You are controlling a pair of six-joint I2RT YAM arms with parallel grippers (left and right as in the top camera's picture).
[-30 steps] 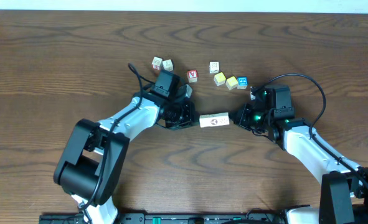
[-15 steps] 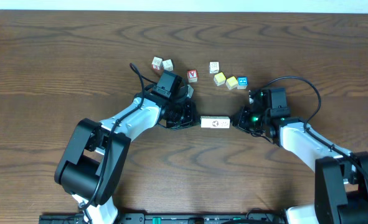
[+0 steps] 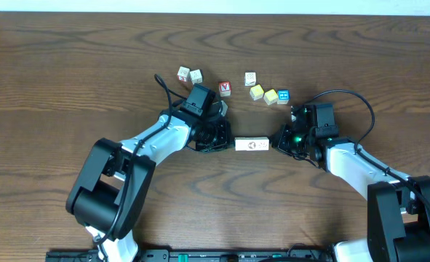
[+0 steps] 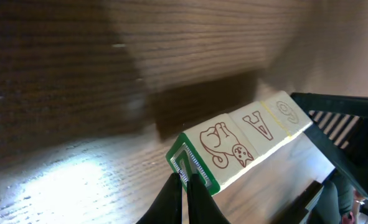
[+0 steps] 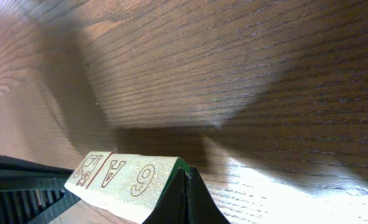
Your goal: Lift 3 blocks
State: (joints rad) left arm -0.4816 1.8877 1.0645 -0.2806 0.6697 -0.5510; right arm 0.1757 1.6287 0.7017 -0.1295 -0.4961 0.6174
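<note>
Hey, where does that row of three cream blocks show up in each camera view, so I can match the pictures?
Overhead: the blocks lie at centre, between the left gripper and the right gripper.
Left wrist: lower right, a diagonal row rising rightward from the fingertips.
Right wrist: bottom left, beside the fingertips.
Shared landmark: the 6 mark on the end block, in both wrist views; unreadable overhead.

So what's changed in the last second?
The row of three blocks straightened and shifted slightly toward the robot as the left gripper stayed against its end; the right gripper shifted a little too. Both stayed shut, the loose cubes unmoved.
</note>
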